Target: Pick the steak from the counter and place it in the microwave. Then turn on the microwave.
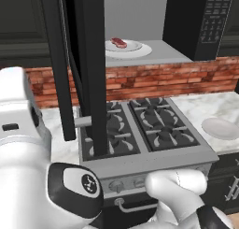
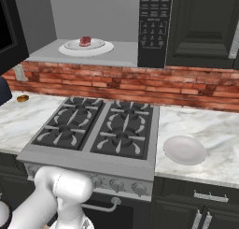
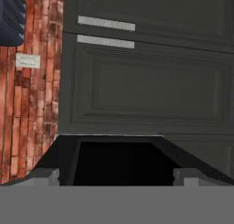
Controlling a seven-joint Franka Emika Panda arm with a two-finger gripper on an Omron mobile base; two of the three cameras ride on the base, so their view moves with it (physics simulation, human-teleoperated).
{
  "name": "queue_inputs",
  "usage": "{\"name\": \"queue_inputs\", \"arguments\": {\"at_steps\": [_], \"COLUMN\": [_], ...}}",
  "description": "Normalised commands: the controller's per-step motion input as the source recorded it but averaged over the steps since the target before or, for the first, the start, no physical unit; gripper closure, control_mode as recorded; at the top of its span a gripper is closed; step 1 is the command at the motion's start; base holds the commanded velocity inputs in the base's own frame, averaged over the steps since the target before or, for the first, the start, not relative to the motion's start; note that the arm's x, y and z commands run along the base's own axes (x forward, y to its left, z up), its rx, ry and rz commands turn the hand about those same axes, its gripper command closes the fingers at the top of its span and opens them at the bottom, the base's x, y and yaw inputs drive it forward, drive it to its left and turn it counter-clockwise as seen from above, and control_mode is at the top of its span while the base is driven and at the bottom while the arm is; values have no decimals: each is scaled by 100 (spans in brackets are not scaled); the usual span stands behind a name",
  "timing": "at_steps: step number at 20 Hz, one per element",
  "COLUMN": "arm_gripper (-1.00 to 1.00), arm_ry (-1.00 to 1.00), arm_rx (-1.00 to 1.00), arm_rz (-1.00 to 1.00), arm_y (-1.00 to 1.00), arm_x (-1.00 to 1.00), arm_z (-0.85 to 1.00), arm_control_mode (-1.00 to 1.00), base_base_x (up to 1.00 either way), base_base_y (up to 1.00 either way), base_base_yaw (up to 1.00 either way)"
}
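Inside the large black boxy microwave (image 2: pixel 151 29), whose door hangs open, I see the small dark-red steak (image 2: pixel 85 40) lying on the white round plate (image 2: pixel 86 48). My gripper (image 3: pixel 121 175) faces dark panelled cabinets (image 3: pixel 146 81); whether its fingers are apart I cannot tell.

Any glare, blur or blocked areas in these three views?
Left base view: open microwave door blocks the middle; steak still sharp, no glare. Right base view: flat even light, plate casts only a soft shadow. Hand view: dark cabinet, coarse pixelation, no glare.
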Motion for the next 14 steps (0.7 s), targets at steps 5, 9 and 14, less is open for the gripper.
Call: {"name": "queue_inputs", "arguments": {"at_steps": [5,9,14], "arm_gripper": [-100,-100,-100], "arm_ry": [6,5,2], "arm_rx": [-2,-2,-2], "arm_rz": [-12,-11,-11], "arm_y": [-10,-17,-21], "arm_x": [32,23,15], "arm_z": [0,0,0], "arm_control_mode": [-100,-100,-100], "base_base_x": [0,0,0], "base_base_y": [0,0,0], "base_base_yaw": [0,0,0]}}
